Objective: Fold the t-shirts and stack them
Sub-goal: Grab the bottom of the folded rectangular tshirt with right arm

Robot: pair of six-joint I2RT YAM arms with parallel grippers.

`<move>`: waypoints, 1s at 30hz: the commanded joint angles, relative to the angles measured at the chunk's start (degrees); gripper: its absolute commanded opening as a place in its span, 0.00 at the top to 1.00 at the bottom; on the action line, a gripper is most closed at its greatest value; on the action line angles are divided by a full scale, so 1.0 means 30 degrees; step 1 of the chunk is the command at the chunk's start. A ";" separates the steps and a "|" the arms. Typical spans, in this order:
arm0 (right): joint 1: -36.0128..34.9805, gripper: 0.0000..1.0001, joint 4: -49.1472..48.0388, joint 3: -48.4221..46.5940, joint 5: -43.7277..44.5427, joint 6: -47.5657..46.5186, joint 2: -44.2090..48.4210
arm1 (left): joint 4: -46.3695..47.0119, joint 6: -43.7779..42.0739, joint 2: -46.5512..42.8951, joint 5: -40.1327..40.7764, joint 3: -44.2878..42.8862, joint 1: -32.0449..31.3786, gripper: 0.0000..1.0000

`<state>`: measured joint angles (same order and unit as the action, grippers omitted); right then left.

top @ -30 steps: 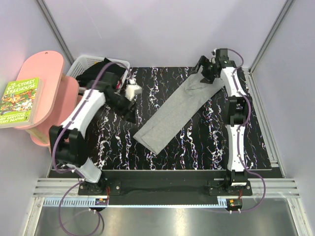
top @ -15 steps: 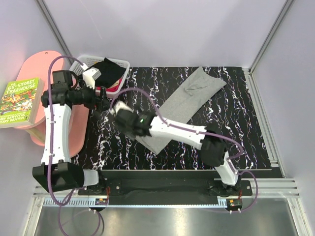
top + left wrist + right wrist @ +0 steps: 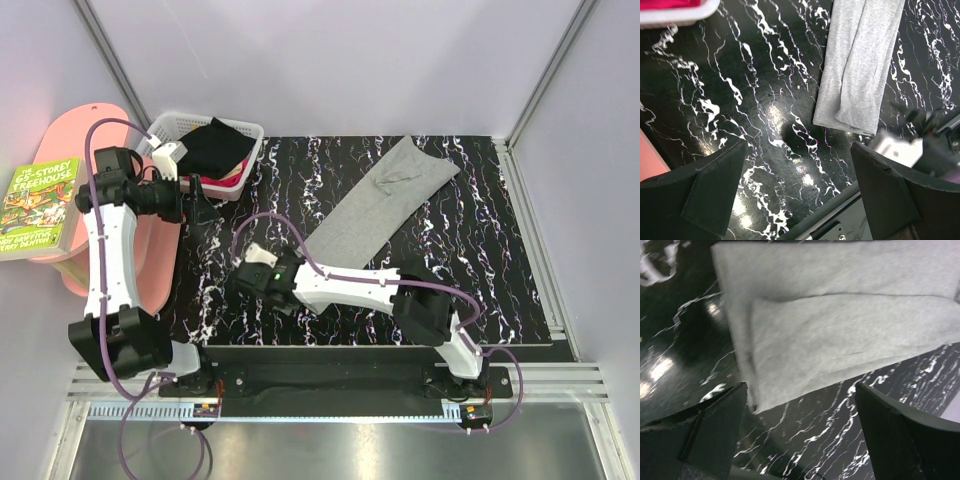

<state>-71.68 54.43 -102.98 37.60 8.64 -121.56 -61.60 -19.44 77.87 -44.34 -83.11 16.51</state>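
Note:
The light grey t-shirt (image 3: 385,200) lies folded into a long strip, running diagonally from the table's far right toward the near middle. Its near end shows in the right wrist view (image 3: 840,325) and the left wrist view (image 3: 860,60). My right gripper (image 3: 262,280) reaches low across the table to that near end, open, the cloth's edge just beyond the fingertips (image 3: 800,400). The black t-shirt (image 3: 215,145) is bunched in the white basket (image 3: 165,125). My left gripper (image 3: 200,208) hovers beside the basket, open and empty (image 3: 797,165).
A pink stand (image 3: 70,150) with a book (image 3: 40,205) sits at the far left, next to the basket, which also holds red cloth (image 3: 232,175). A metal rail (image 3: 330,385) runs along the near edge. The basket's corner (image 3: 670,15) shows in the left wrist view.
My right arm has swung from the grey shirt's far collar end across to its near left end. My left arm has risen and moved left and its jaws have opened wider.

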 commanded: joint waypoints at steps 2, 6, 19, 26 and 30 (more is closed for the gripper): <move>-0.0862 0.05 -0.0303 0.0050 -0.1635 0.1307 -0.0202 | 0.0319 0.0884 0.1376 -0.0457 -0.1268 0.0326 0.10; -0.1009 0.06 -0.0683 0.0107 -0.2630 0.1630 -0.0350 | 0.0524 0.1119 0.1935 -0.0251 -0.1593 0.0472 0.10; -0.0892 0.13 -0.1914 0.0284 -0.3042 0.1747 -0.2166 | 0.0642 0.0738 0.1790 -0.0103 -0.1212 0.0560 0.11; -0.0365 0.20 -0.2324 0.0633 -0.3188 0.1807 -0.2664 | 0.0613 0.0651 0.1672 -0.0309 -0.1212 0.0560 0.11; 0.0161 0.23 -0.2617 0.0986 -0.3277 0.1631 -0.2664 | 0.0613 0.0563 0.1643 -0.0309 -0.1037 0.0560 0.11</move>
<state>-73.14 48.42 -101.82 28.80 12.93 -128.33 -61.19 -16.73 84.60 -44.31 -85.17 17.85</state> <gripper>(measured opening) 0.775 0.896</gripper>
